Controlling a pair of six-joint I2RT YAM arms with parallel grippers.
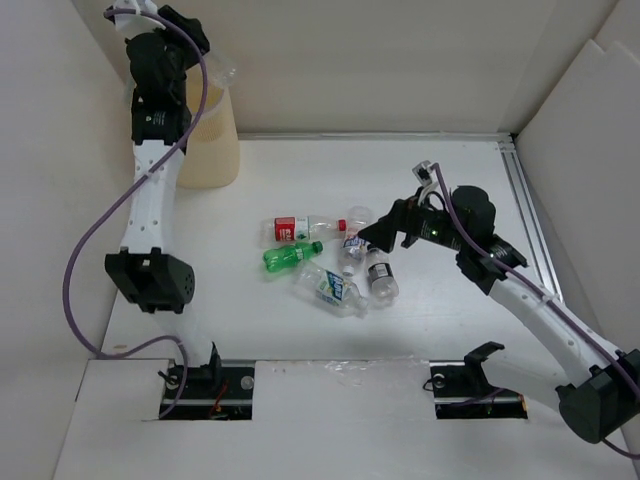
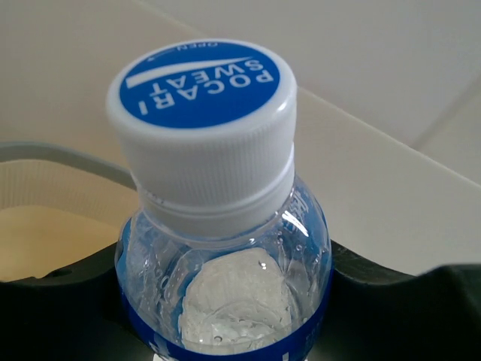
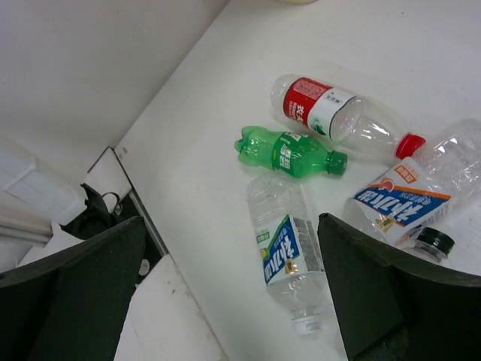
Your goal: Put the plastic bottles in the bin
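Left gripper (image 2: 233, 312) clamped on clear plastic bottle with blue-white cap (image 2: 203, 113) – hanging over tall cream-beige plastic bin (image 1: 212, 150). Right gripper (image 3: 233, 293) spread wide – above loose plastic bottles (image 3: 289, 256) on white table (image 1: 450, 330).

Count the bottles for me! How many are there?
6. Five lie together mid-table: the red-labelled bottle, the green bottle, the green-white-labelled bottle, a clear bottle and its clear neighbour. The left gripper holds the blue-capped bottle over the bin. None seems hidden.
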